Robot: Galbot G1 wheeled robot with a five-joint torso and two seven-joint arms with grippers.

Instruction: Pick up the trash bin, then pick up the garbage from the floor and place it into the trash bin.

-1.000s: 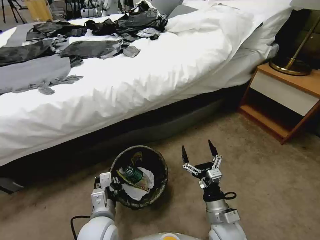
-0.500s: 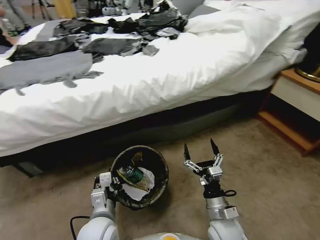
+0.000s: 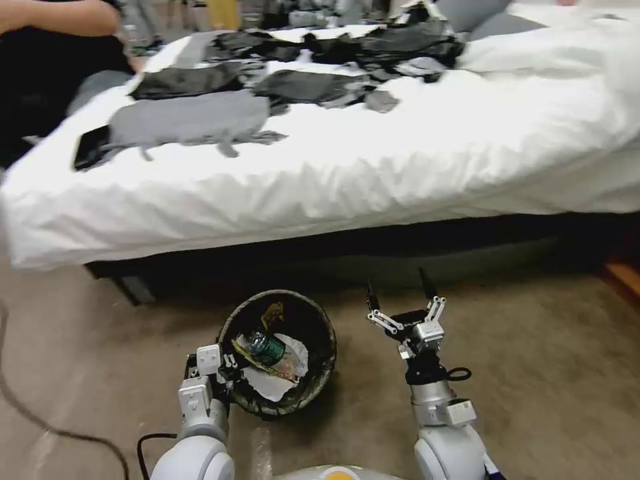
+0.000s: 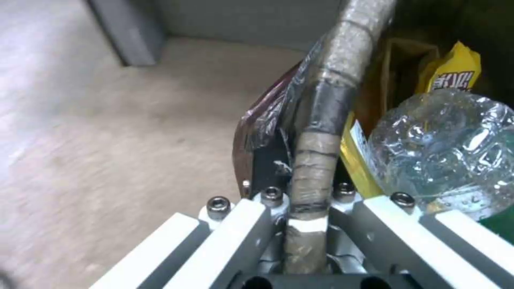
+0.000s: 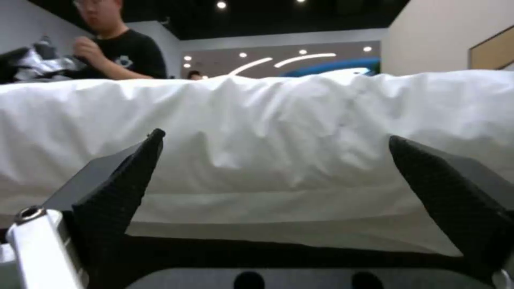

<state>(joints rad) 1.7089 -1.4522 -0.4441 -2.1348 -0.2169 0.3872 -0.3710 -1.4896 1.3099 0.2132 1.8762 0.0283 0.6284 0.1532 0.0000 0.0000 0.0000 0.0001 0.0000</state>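
White bedding on the bed [image 3: 400, 167] is seen beyond the spread jaws of the right gripper [image 3: 399, 299], and it has slid rightward across the head view over the last second, with the nightstand nearly gone from the picture; a turn of the base is judged, not a move of the things. Ahead of the left gripper [image 3: 223, 370] sits the trash bin [image 3: 313, 373], its bagged rim pinched between shut jaws. Just past those jaws, inside, lie the clear bottle [image 4: 444, 148] and yellow wrapper [image 4: 449, 72]. Nothing is held by the right gripper, so a search for remaining garbage is judged under way.
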